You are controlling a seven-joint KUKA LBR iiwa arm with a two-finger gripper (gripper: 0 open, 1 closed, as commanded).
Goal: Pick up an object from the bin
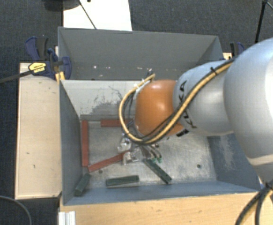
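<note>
I judge this the grasping step: my gripper [130, 154] sits low near the front wall of the bin [141, 190], at the end of a red stick [106, 163]. Whether it is spread or clamped I can't tell. Next calls for a clean lift.

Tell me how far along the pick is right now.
Done: the gripper is down near the bin floor. In hand: it sits between the end of a reddish-brown bar and a dark green bar, neither visibly lifted. Left: grasping one and lifting it out.
</note>
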